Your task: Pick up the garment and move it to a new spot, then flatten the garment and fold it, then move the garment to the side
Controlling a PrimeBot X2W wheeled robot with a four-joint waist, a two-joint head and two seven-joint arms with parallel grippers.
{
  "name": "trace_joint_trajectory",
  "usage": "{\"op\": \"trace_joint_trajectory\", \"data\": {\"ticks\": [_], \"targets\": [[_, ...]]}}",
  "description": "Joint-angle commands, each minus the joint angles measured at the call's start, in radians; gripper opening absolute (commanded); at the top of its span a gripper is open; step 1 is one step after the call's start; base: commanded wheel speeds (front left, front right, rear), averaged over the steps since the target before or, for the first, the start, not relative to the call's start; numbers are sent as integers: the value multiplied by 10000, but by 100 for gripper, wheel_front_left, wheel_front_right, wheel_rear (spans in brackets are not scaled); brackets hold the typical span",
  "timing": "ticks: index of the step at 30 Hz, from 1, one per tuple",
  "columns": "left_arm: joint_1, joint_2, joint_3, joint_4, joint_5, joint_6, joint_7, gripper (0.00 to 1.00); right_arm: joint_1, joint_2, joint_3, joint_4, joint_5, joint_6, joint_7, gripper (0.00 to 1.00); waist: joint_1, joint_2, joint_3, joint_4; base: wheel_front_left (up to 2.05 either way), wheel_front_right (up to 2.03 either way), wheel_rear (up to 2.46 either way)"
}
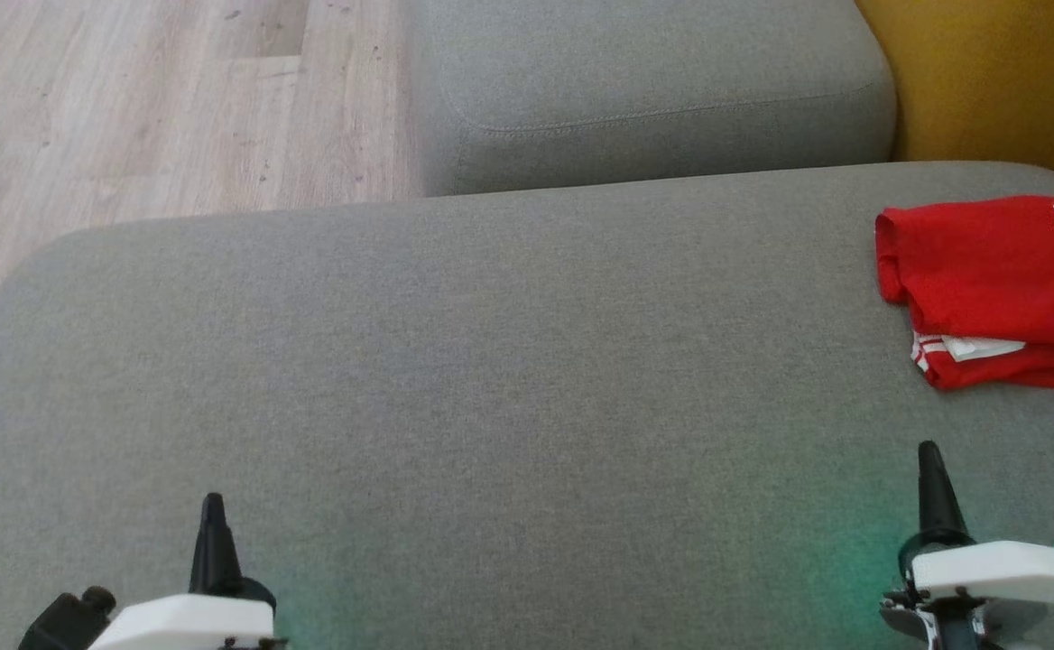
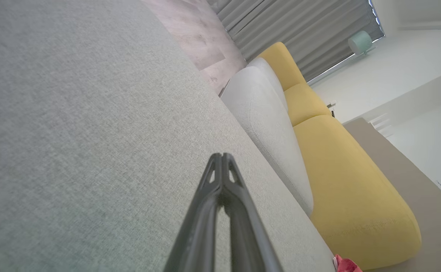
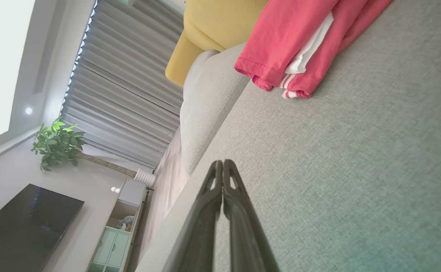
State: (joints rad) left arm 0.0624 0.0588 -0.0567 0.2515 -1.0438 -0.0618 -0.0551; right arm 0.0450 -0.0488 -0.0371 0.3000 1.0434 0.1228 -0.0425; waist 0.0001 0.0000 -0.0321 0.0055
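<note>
The garment [image 1: 996, 289] is a red jersey with dark numerals and white trim, folded into a compact stack at the far right of the grey sofa seat [image 1: 491, 379]. The right wrist view has the garment [image 3: 299, 41] ahead of the fingers, a red corner of it [image 2: 345, 264] peeks in at the bottom of the left wrist view. My left gripper [image 1: 213, 506] rests low at the lower left, shut and empty. My right gripper [image 1: 931, 456] sits at the lower right, shut and empty, a short way in front of the jersey. Both pairs of fingertips touch in the wrist views, left [image 2: 221, 155] and right [image 3: 223, 162].
A grey cushion [image 1: 653, 90] lies beyond the seat, with a yellow cushion [image 1: 996, 81] at the back right. Wooden floor [image 1: 130, 99] lies to the left. A TV [image 3: 20, 226], a plant [image 3: 56, 143] and curtains [image 3: 122, 87] stand across the room.
</note>
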Motion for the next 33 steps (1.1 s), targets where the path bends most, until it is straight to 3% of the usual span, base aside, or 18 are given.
{"op": "trace_joint_trajectory", "data": {"ticks": [1, 33], "targets": [[-600, 142, 334, -286, -221, -59, 34, 0, -575, -143, 82, -365, 247, 49, 48, 0, -1, 0, 6, -1, 0, 0, 0], [-1326, 131, 1060, -144, -4034, -482, 986, 0, -1207, -135, -383, -497, 3970, 69, 978, 0, -1, 0, 239, -37, 0, 0, 0]]}}
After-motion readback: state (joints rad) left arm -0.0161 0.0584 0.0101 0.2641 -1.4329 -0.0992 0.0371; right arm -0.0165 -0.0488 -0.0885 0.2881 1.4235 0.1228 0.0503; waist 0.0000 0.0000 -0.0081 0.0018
